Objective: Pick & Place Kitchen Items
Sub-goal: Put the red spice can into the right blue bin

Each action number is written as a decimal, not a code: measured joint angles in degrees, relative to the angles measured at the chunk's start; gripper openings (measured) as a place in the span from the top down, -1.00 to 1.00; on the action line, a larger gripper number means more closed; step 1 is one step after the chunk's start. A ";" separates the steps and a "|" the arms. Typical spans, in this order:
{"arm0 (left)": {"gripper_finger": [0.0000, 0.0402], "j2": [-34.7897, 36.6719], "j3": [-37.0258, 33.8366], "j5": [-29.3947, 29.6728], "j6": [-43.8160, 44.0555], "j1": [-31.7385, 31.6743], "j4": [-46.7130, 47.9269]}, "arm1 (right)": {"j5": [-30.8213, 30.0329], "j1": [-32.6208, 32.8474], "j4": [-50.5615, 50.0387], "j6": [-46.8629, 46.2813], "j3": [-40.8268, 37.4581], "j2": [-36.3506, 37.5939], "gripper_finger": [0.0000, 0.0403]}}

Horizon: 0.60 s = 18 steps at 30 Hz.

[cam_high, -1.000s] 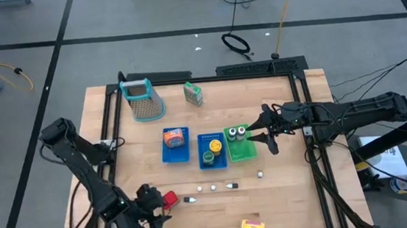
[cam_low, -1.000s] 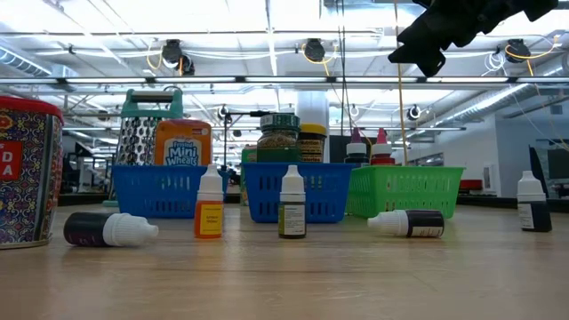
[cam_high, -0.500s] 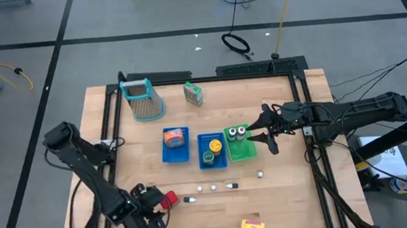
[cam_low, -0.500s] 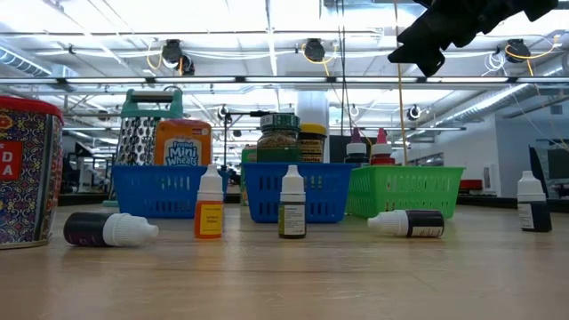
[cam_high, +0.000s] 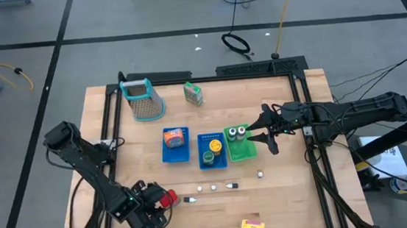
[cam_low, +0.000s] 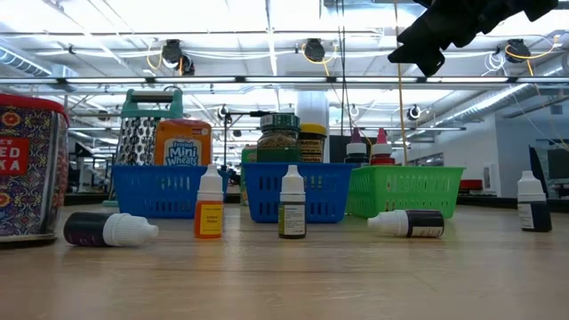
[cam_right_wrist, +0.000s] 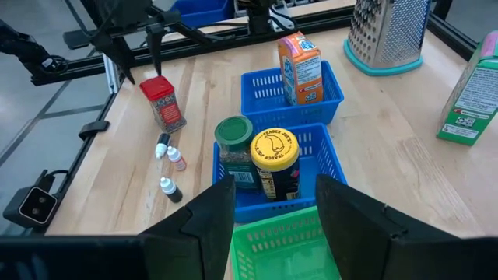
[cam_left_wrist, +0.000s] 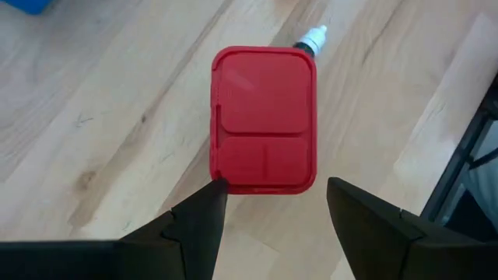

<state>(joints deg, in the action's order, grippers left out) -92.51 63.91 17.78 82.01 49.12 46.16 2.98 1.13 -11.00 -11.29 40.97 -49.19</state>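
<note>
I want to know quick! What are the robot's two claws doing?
Left gripper: open, fingers either side of the red can.
Right gripper: open, holding nothing, above the green basket.

The left gripper drew back from the front table edge toward the red can. The red can shifted and turned slightly beside the lying purple bottle.

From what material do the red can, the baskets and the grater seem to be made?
Red can: probably printed metal, with a smooth red plastic-looking lid.
Blue baskets and green basket: moulded plastic, judging by the slotted lattice walls.
Grater: shiny perforated metal on a teal base, likely plastic.
</note>
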 joint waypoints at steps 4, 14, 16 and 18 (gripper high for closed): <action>-0.17 0.11 -0.85 0.45 -0.37 -0.59 -1.38 | 0.00 0.00 0.00 0.00 0.00 -0.01 0.15; -0.41 0.01 -0.93 -0.69 -2.82 -1.77 -2.84 | 0.00 0.00 0.00 0.00 0.00 -0.01 0.15; -0.43 0.41 -0.97 -1.86 -2.80 -1.82 -2.00 | 0.00 0.00 0.00 0.00 0.00 -0.02 0.15; -0.44 0.66 -1.03 -1.61 -2.64 -1.88 -1.28 | 0.00 0.00 0.00 0.00 0.00 0.00 0.15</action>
<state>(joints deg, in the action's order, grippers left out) -91.85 62.88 16.16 79.37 47.24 44.87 2.98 1.13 -11.00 -11.29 40.97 -49.19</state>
